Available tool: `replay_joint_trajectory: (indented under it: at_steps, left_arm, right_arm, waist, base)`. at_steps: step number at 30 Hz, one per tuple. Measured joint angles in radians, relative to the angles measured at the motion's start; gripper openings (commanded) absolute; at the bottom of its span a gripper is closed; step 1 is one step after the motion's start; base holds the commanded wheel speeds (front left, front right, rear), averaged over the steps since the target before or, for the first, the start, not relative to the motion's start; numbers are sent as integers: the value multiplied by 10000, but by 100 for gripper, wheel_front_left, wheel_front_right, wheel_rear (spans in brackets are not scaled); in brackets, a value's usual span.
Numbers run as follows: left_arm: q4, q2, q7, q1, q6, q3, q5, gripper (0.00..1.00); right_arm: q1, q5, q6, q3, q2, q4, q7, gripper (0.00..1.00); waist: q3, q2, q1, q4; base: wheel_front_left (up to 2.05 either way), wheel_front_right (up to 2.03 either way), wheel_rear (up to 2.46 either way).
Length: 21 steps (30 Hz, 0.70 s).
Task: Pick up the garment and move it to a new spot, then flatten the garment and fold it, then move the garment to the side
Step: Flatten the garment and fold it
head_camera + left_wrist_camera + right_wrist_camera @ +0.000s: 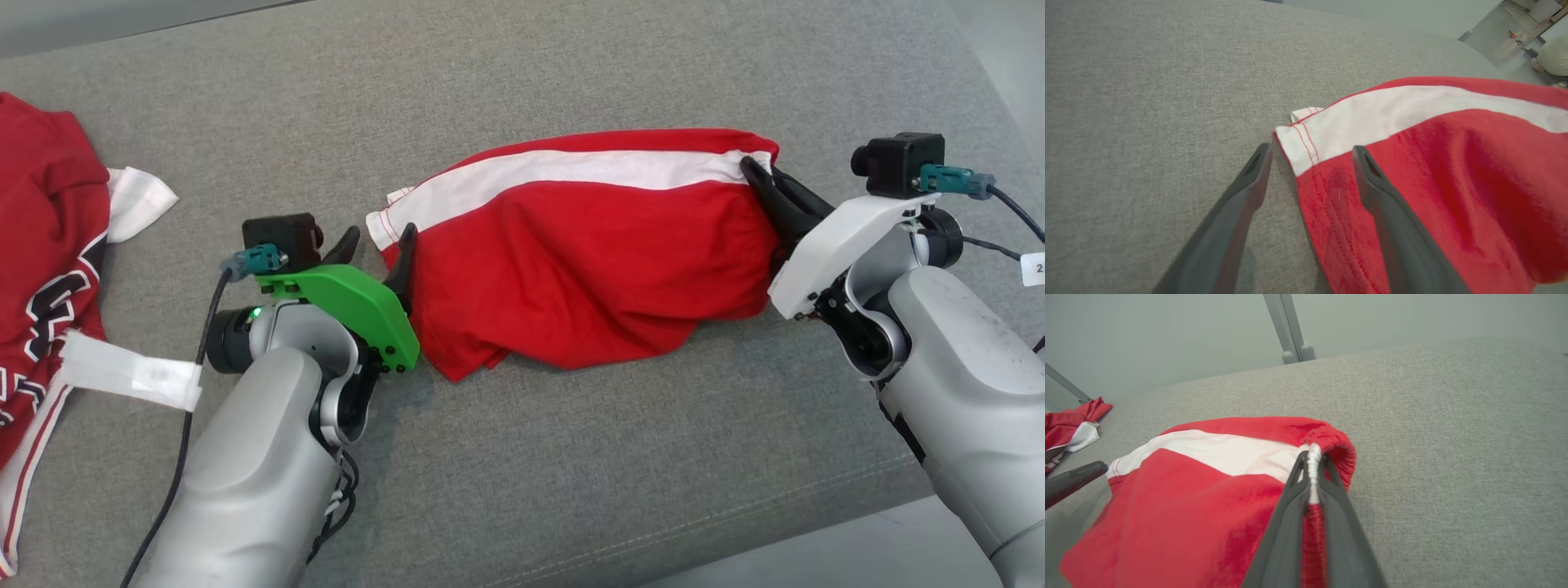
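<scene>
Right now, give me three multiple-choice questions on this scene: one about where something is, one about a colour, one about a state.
1. Where does the jersey lie from the shorts?
A. On top of them
B. To the robot's left
C. To the robot's right

2. What colour is the stripe on the shorts?
A. Black
B. Yellow
C. White

3. How is the right gripper?
A. Shut on the shorts' waistband
B. Open, holding nothing
C. Shut on the jersey

Answers:
1 B, the jersey sits at the head view's left edge, apart from the shorts.
2 C, a white band runs along the red cloth.
3 A, the right wrist view shows both fingers pinching the gathered waistband.
</scene>
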Motion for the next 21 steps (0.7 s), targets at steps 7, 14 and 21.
replay_joint_trajectory:
  at_steps: [7,14,21]
  left_arm:
    - [416,-23,420,-341,92,153,-587,100]
    - [679,-35,570,-676,136,107,-686,100]
    - [991,-38,614,-956,184,23,-1047,61]
  right_arm:
    - [-145,56,0,213,21,121,-184,0]
    - [-148,113,0,372,15,274,-347,0]
    - [-320,242,0,616,29,426,-441,0]
  waist:
    - [203,0,0,-127]
    - [278,0,0,-137]
    - [354,0,0,-152]
  base:
    - [0,0,0]
    - [0,0,0]
    - [0,0,0]
